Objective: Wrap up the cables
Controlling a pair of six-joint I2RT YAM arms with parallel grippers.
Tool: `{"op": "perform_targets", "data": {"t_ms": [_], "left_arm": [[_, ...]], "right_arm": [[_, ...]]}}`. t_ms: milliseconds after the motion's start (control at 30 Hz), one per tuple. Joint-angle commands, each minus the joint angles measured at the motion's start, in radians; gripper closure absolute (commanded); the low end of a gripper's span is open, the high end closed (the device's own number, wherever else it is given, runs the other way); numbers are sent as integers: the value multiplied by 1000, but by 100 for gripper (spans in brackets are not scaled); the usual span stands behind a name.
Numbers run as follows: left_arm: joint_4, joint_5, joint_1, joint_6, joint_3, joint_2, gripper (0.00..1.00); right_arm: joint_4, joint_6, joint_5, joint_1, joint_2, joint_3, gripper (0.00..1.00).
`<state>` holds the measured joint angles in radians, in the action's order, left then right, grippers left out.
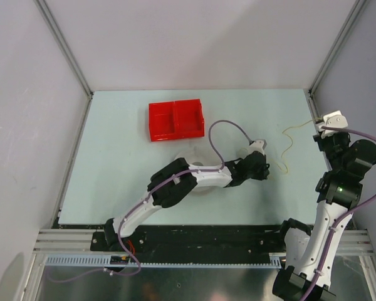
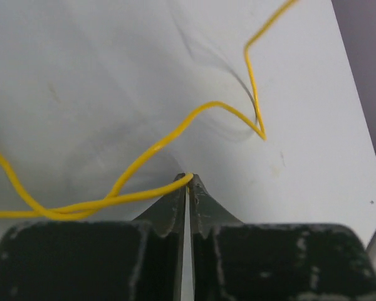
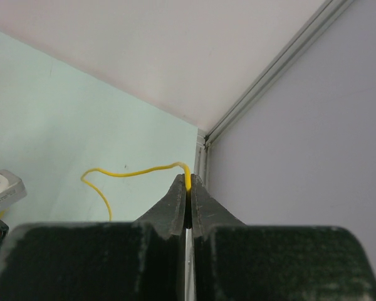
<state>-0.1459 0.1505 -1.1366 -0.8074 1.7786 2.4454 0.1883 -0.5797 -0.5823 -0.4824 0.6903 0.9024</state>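
Observation:
A thin, kinked yellow cable (image 1: pixel 289 145) lies on the pale green table at the right. It runs from my right gripper (image 1: pixel 317 127) down toward my left gripper (image 1: pixel 267 169). In the left wrist view the cable (image 2: pixel 156 147) loops across the table and one strand ends pinched between the tips of my left gripper (image 2: pixel 189 179), which is shut on it. The right wrist view shows another stretch of the cable (image 3: pixel 131 171) rising into the tips of my right gripper (image 3: pixel 188 182), also shut on it, close to the table's far right corner.
A red two-compartment bin (image 1: pixel 175 119) sits at the back centre of the table (image 1: pixel 119 163). The right enclosure wall and its aluminium post (image 3: pixel 207 141) stand just beyond my right gripper. My left arm's purple cord (image 1: pixel 229 125) arcs above the table's middle.

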Motion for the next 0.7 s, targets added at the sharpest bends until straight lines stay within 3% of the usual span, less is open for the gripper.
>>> {"op": "perform_targets", "data": {"t_ms": [0,300,500,667], "left_arm": [[23,67,26,80,-13,-49,97],[-9,20,29,182,-231,-257,100],[4,-169,29,471,-357,-506,100],[139,-326,40,756,-491,-815,100]], "right_arm": [[-86,71,21,-4,-13,60,100],[-139,108,24,-4,-16,68,100],[-321,134,148,-4,56,101,100],[-487,162,269,-5,142,186,100]]}}
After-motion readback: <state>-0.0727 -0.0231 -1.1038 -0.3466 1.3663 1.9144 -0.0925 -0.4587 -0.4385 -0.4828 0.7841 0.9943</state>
